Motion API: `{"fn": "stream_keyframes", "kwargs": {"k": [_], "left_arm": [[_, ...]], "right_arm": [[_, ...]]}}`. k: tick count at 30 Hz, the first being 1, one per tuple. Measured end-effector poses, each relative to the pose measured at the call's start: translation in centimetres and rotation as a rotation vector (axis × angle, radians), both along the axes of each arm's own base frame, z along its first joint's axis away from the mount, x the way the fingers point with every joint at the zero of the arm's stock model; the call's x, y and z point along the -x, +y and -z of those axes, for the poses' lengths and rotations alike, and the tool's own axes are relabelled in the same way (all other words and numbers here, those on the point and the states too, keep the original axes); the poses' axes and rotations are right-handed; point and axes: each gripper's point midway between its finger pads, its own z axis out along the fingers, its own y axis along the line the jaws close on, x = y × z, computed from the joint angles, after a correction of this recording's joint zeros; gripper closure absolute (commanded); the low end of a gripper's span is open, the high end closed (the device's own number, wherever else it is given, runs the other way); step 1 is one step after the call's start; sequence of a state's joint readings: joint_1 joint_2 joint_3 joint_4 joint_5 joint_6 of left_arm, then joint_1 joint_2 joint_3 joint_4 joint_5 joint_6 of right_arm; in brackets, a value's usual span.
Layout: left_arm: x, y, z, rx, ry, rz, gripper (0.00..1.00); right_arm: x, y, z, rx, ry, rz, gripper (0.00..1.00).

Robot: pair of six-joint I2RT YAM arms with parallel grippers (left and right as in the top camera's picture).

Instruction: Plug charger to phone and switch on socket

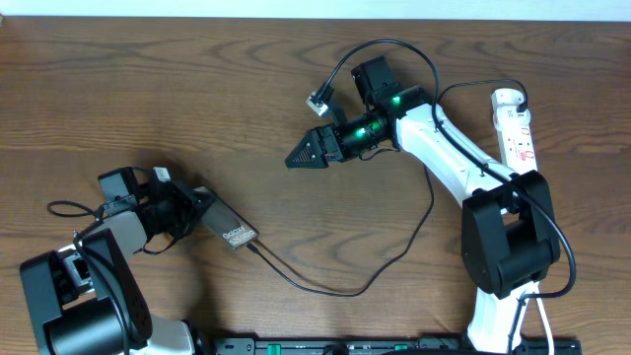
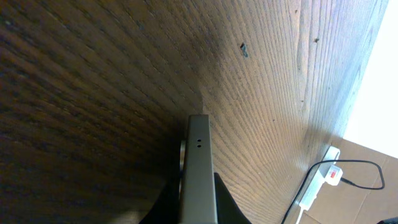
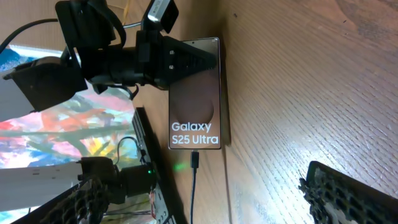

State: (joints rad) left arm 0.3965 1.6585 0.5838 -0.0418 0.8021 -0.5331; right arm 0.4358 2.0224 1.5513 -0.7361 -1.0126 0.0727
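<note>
Left gripper (image 1: 200, 209) clamps phone (image 1: 238, 233); right gripper (image 1: 299, 157) wide, empty. Right wrist shows charger (image 3: 194, 159) tip at phone's end; overhead shows socket (image 1: 516, 124) far right.

Obscured items
Left gripper (image 1: 200, 209) covers 1 end of the phone (image 1: 237, 233); socket (image 1: 517, 128) switch positions too small to read.

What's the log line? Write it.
left gripper shut on phone | right gripper open, empty | charger tip at phone | socket untouched

On table (image 1: 197, 79): phone (image 1: 233, 233) left, socket (image 1: 515, 128) far right, charger (image 1: 335, 293) between.
</note>
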Motion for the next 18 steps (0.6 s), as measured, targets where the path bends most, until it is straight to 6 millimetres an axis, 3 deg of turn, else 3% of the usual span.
{"fn": "stream_keyframes", "kwargs": {"k": [18], "left_arm": [[0.06,-0.29,-0.61,0.018,-0.001,0.012,0.62]], "right_arm": [[0.00,0.00,0.00,0.000,0.000,0.000,0.01]]}}
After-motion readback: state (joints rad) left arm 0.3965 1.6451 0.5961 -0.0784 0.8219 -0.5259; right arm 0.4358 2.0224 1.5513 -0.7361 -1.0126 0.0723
